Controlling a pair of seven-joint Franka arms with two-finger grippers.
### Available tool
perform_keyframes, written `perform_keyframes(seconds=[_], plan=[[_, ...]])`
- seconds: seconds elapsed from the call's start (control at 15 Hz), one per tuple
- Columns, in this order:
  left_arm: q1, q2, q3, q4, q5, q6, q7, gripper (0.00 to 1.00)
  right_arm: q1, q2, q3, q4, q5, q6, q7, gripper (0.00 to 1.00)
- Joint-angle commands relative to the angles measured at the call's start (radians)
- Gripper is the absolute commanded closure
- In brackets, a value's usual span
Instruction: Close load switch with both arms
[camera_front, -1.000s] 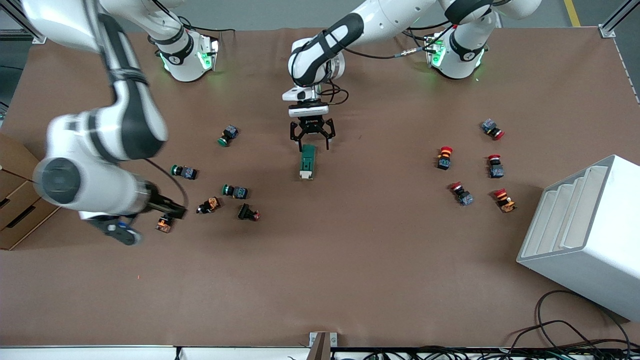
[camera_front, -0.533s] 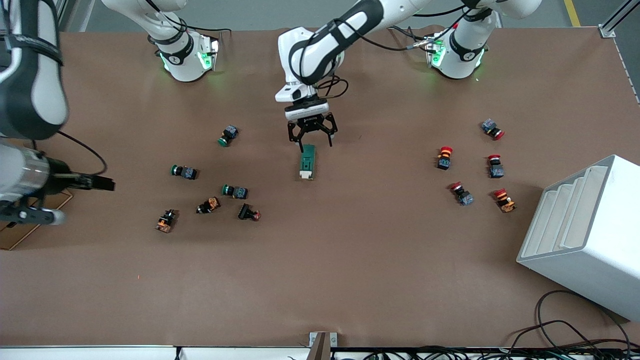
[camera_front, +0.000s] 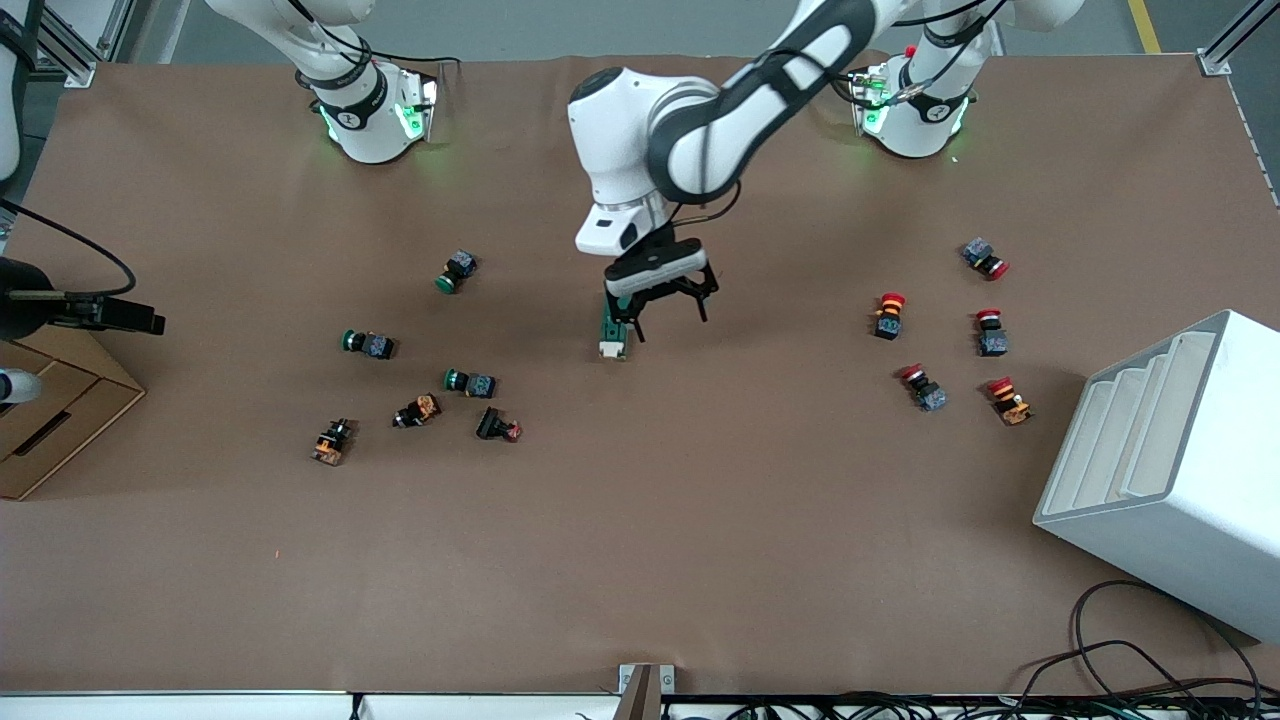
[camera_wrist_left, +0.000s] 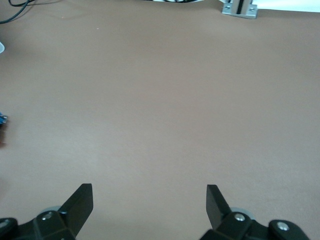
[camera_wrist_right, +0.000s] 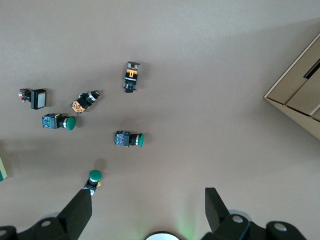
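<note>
The load switch (camera_front: 613, 332) lies at frame centre, half hidden under the left gripper (camera_front: 668, 312), jaws wide and empty; the right gripper (camera_wrist_right: 149, 212), also spread empty, hangs high above the green push-buttons (camera_wrist_right: 129, 139), so a lone, off-centre descent risks skidding the switch.

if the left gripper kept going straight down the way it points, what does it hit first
Most likely bare table. The left gripper is open and its wrist view shows only brown surface between the fingers. In the front view the load switch lies just beside it, toward the right arm's end, so one finger might graze it; depth is unclear.
</note>
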Motion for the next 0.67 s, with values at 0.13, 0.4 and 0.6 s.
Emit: perform_keyframes(seconds=[0.13, 0.4, 0.6], plan=[[0.107, -0.122, -0.004, -0.018, -0.161, -0.006, 0.175, 0.00, 0.014, -0.010, 0.018, -0.003, 0.006, -0.013, 0.010, 0.00], [0.170, -0.142, -0.004, 0.081, -0.285, -0.081, 0.346, 0.00, 0.019, -0.056, 0.016, -0.067, 0.020, -0.007, 0.008, 0.00], [0.213, -0.134, 0.001, 0.224, -0.392, -0.205, 0.518, 0.00, 0.066, -0.107, -0.008, -0.116, 0.020, 0.027, 0.007, 0.00]])
